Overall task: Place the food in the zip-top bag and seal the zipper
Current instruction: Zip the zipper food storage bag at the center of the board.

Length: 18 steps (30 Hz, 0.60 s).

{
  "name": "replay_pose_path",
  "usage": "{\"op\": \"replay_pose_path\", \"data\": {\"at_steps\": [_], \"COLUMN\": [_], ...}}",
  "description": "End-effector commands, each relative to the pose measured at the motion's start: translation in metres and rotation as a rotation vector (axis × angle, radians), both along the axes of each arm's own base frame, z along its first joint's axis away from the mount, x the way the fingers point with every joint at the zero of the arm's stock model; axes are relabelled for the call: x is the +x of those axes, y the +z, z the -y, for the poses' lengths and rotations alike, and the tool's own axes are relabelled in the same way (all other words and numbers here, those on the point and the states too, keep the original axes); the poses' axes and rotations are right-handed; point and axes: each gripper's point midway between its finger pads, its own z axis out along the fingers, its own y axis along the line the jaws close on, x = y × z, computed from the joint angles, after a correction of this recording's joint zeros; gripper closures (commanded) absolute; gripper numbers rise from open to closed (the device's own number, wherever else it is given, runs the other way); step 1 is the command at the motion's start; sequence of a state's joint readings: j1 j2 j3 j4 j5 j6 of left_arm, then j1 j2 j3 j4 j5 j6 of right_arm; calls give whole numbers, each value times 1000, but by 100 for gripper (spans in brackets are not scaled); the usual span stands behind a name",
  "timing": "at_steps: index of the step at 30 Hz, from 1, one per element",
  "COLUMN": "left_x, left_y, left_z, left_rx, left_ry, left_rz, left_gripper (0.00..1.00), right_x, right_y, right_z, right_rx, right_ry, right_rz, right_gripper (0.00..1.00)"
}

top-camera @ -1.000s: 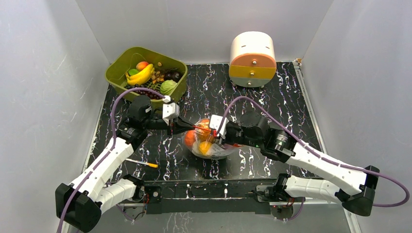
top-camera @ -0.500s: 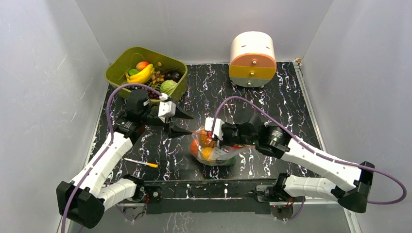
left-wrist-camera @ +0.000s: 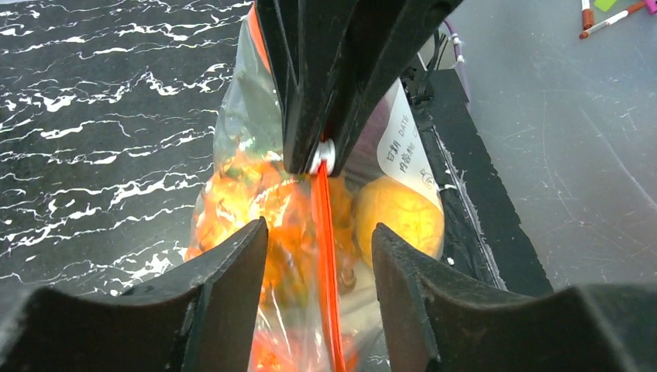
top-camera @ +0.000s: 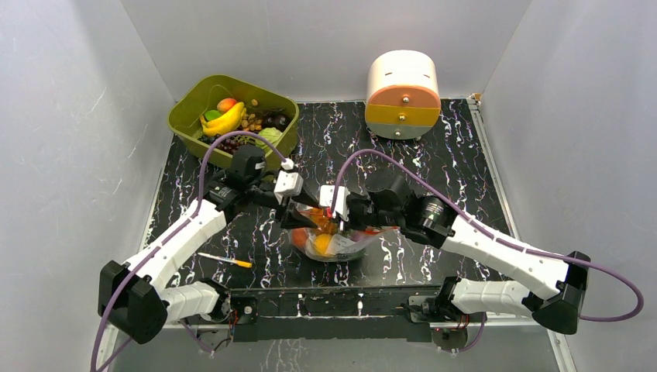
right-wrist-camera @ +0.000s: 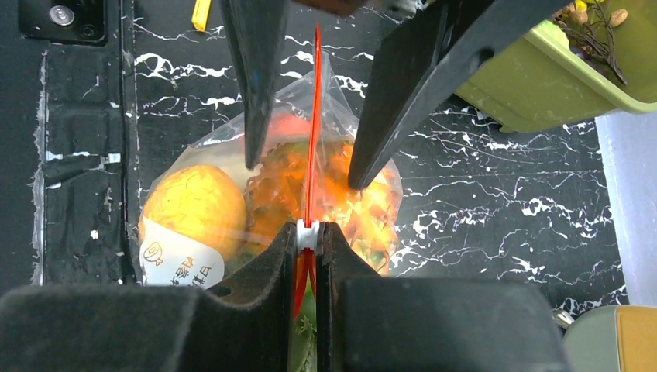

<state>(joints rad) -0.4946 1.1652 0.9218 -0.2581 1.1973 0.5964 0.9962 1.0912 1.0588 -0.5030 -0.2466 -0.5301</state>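
Left wrist view: left claw (left-wrist-camera: 318, 236) has released the zipper (left-wrist-camera: 326, 294), now straddling it half open; right claw (right-wrist-camera: 308, 231) stays pinched on it. Sealing appears unfinished.

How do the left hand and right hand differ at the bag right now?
The left hand is open, its fingers straddling the zipper without touching it; the right hand is shut on the zipper. The left hand reaches in from one end of the strip, the right hand from the other. Both line up along the zip-top bag's mouth.

Green bin (top-camera: 184, 116), drawer box (top-camera: 402, 93) & pen (top-camera: 225, 260) on table (top-camera: 442, 167).
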Motion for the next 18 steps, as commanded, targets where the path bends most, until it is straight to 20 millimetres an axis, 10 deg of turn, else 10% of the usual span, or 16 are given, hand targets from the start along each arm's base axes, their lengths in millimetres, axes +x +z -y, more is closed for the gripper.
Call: {"op": "replay_pose_path", "data": {"at_steps": [1,5,18], "left_x": [7,13,49], "left_y": [11,13,4], "left_z": [12,11,-41], "left_rx": [0,9,1], "left_ry": [-9,27,386], "left_rz": [93,110,103], "left_gripper": [57,100,100], "right_x": [6,7,7], "right_y": [59,51,34], "right_z": [-18,-14,42], "right_rx": [165,148,129], "right_ry": [30,12,-199], "right_rz": [98,90,38], "right_gripper": [100,100,100]}}
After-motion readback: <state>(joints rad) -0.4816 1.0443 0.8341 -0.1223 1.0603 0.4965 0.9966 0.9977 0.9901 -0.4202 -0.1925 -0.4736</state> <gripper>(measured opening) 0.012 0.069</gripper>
